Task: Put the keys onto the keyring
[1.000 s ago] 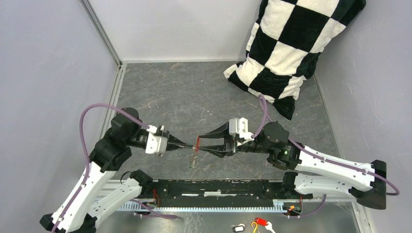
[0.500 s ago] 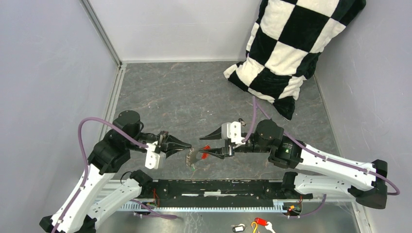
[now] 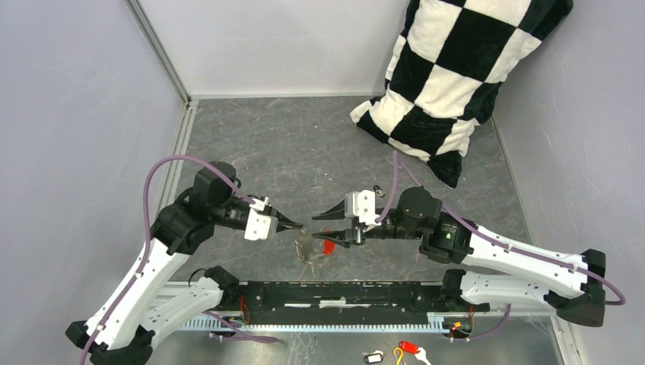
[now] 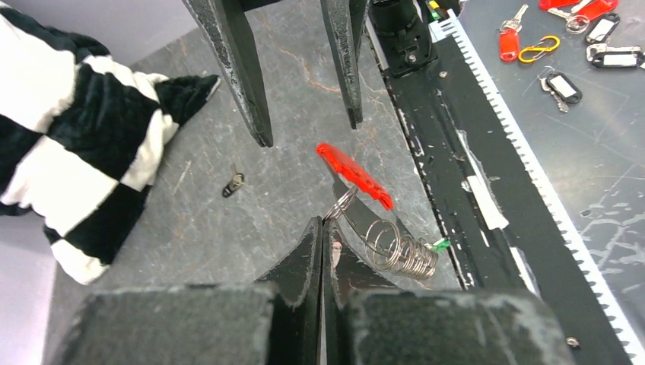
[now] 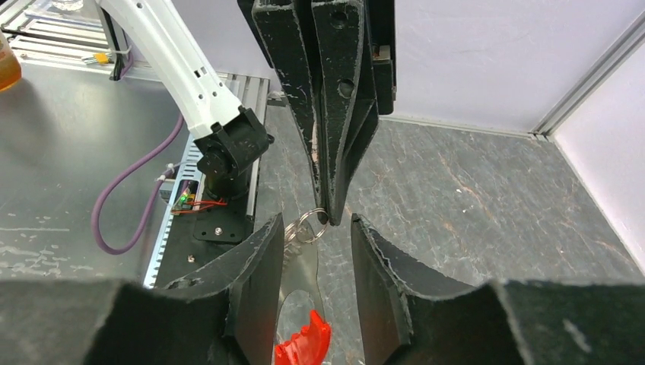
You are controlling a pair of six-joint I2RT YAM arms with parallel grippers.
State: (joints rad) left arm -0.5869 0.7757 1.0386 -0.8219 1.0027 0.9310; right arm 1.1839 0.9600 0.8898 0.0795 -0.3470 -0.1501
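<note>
1. Red plastic tag with a yellow loop and small black-framed white tag. At 6 o'clock on the nearest strip, side by side. The yellow loop runs off the lower edge of the top view.

2. Black toothed mounting rail. Crosses 6 o'clock between the two arm bases.

3. Thin silvery wire keyring. Above the centre of the grey marbled tabletop.
   - It is a tight coil of small loops, with one loop drawn out toward 12 o'clock.
   - The coil hangs above the stone.

4. At the ring:
   - Long red plastic grip, slanting at the coil's 3 o'clock side.
   - Flat, curved metal loop between the red grip and the coil.
   - Short bright green key, only a sliver showing behind the coil.
   - Which loops carry the key is too fine to make out.

5. Left gripper. Enters from 9 o'clock, clenched on the drawn-out loop of the keyring.

6. Right gripper. Enters from 3 o'clock. Its fingers are spread and grasp nothing, and they stop just short of the left gripper's tip and the pinched loop.

7. Small dark object. Lies on the stone beyond the ring and is too small to identify.

8. Black-and-white checked plush pillow. At 1 o'clock against the far corner, its top cut off by the frame.
</note>
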